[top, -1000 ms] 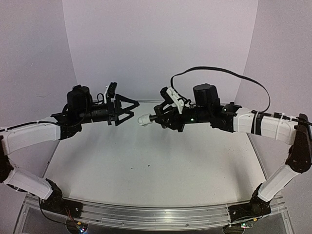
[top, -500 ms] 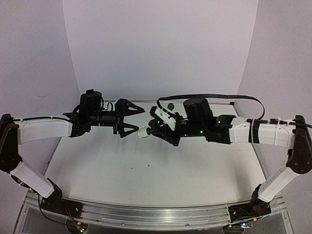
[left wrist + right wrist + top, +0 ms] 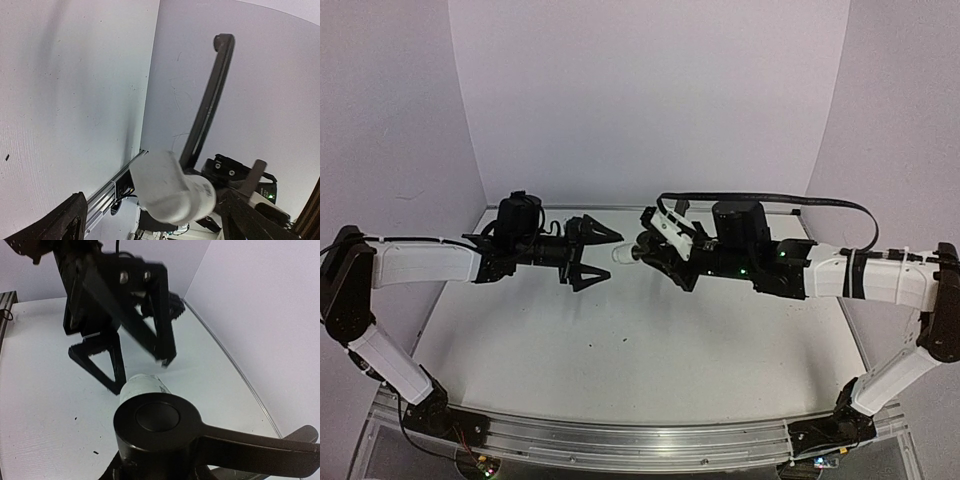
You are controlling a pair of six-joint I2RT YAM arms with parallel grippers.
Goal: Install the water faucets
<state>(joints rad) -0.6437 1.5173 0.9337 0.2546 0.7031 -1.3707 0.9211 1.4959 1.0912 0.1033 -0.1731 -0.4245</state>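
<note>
The white worktop is boxed in by pale walls at the back and on both sides, and a metal rail runs along its near edge between the arm bases. Both arms reach inward and meet above the far middle of the worktop, well clear of its surface. The side walls stand close behind each elbow.

Counted: two arms, two claws, one black spout, one white fitting.

The right claw is clamped tight on the water faucet parts, which it carries in the air pointing at the other arm. The white fitting sticks out from its tip, seated on the round end of the black spout. In the left wrist view the spout's thin bar rises steeply up past the fitting to a rounded end. In the right wrist view it runs off to the right as a flat arm.

The left claw is spread wide and holds nothing. Its two fingers frame the bottom corners of its own camera view, with the fitting just ahead between them. From above, the fitting's free end sits at the mouth of the open jaws — whether it touches either finger cannot be told.

A black cable loops over the right arm's wrist and forearm. A few dark specks lie on the worktop below — nothing else stands between the two claws.
</note>
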